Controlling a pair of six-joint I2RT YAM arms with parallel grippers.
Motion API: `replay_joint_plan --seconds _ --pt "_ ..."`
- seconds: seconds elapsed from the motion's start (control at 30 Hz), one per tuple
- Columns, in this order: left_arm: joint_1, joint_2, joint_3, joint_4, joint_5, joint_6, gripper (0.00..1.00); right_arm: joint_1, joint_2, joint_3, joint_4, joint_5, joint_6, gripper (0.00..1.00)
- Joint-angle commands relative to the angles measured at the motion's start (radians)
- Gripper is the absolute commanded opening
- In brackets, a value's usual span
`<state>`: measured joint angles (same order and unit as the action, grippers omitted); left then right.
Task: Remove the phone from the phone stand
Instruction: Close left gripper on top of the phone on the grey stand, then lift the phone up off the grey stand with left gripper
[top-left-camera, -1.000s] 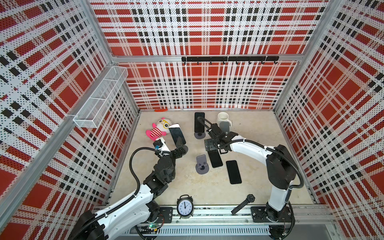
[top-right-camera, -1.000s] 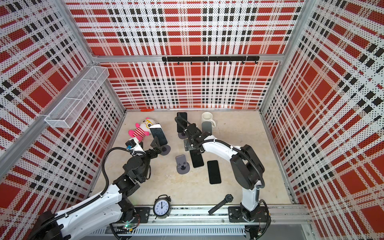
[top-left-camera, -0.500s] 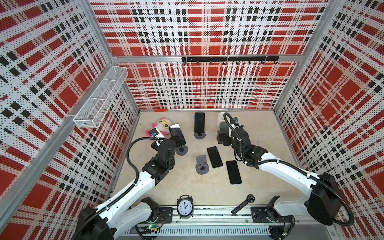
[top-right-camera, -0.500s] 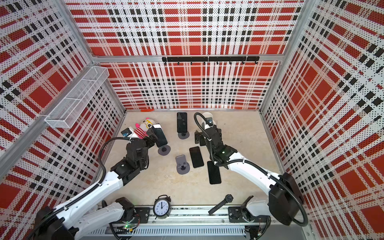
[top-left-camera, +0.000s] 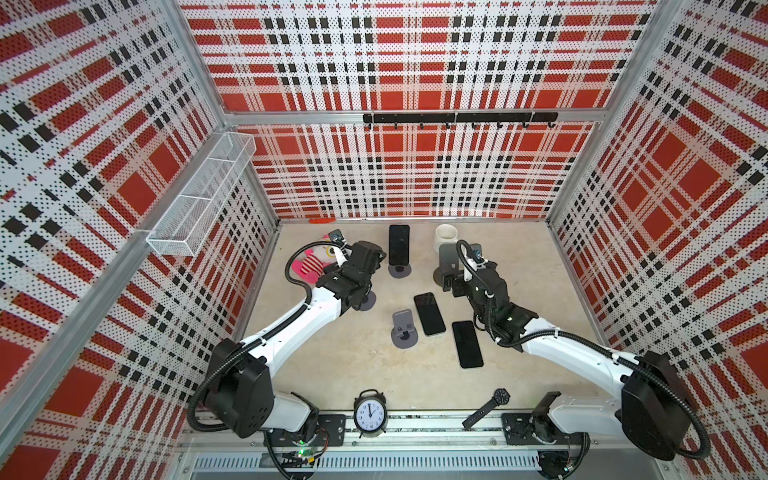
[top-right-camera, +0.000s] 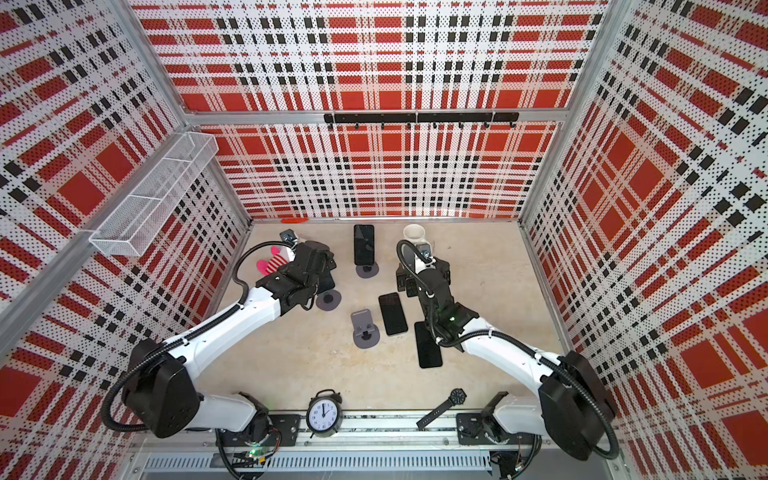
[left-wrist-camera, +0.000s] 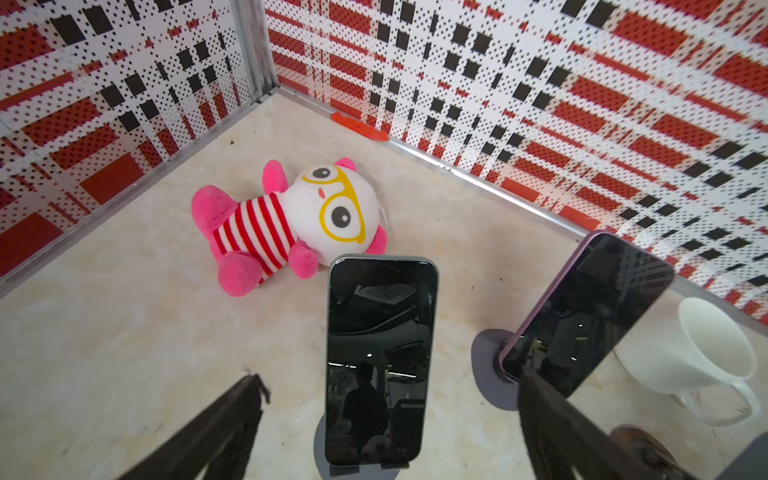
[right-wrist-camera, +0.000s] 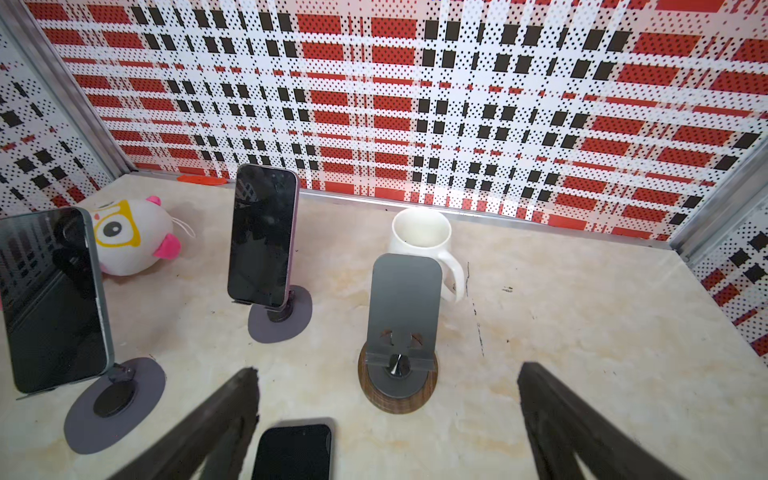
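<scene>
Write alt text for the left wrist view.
A dark phone sits propped on its grey stand ahead of the open left tool. Beyond are a pink plush toy, a second propped phone and a white mug.

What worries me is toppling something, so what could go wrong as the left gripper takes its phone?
The left gripper is open, a finger either side of the phone; a skewed lift could drag or tip its stand. The neighbouring phone stands close to one finger and might get knocked over.
</scene>
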<state>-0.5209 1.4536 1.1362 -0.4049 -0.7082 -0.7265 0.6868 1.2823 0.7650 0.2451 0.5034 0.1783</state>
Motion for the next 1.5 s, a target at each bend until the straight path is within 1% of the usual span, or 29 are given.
replay_joint_plan --seconds 0.0,0.13,0.23,0.3,0.37,0.43,0.63,0.7,0.83,0.9,0.97,1.03,1.23,1.47 --pt "0.020 0.065 0.074 -0.131 -0.037 -0.033 0.98 -0.013 0.029 0.008 0.009 0.043 -0.016 1.00" --pt "0.023 0.159 0.150 -0.194 -0.076 -0.029 0.98 -0.013 0.059 0.019 -0.008 0.046 -0.005 1.00" --pt "0.030 0.229 0.208 -0.226 -0.049 0.002 0.98 -0.013 0.067 0.001 0.016 -0.008 0.011 1.00" --pt "0.031 0.268 0.244 -0.246 -0.051 0.018 0.98 -0.015 0.073 -0.010 0.022 -0.033 0.029 1.00" --pt "0.034 0.306 0.284 -0.307 -0.099 -0.007 0.98 -0.014 0.080 -0.018 0.030 -0.046 0.032 1.00" --pt "0.037 0.317 0.293 -0.315 -0.107 -0.010 0.98 -0.014 0.087 -0.012 0.019 -0.047 0.031 1.00" --pt "0.057 0.318 0.307 -0.316 -0.073 0.004 0.98 -0.014 0.088 -0.014 0.019 -0.040 0.027 1.00" --pt "0.068 0.311 0.300 -0.315 -0.048 0.001 0.98 -0.014 0.093 -0.013 0.017 -0.035 0.027 1.00" --pt "0.103 0.297 0.289 -0.269 0.086 0.049 0.98 -0.014 0.102 -0.009 0.014 -0.032 0.027 1.00" --pt "0.115 0.294 0.295 -0.264 0.128 0.062 0.98 -0.014 0.104 -0.011 0.017 -0.039 0.033 1.00" --pt "0.133 0.278 0.278 -0.226 0.204 0.085 0.98 -0.014 0.108 -0.011 0.020 -0.046 0.036 1.00" --pt "0.147 0.257 0.257 -0.188 0.251 0.097 0.98 -0.014 0.110 -0.009 0.016 -0.051 0.038 1.00" --pt "0.156 0.232 0.246 -0.175 0.235 0.107 0.98 -0.014 0.111 -0.009 0.013 -0.053 0.040 1.00" --pt "0.152 0.257 0.241 -0.169 0.235 0.075 0.98 -0.015 0.112 -0.007 0.011 -0.058 0.044 1.00"
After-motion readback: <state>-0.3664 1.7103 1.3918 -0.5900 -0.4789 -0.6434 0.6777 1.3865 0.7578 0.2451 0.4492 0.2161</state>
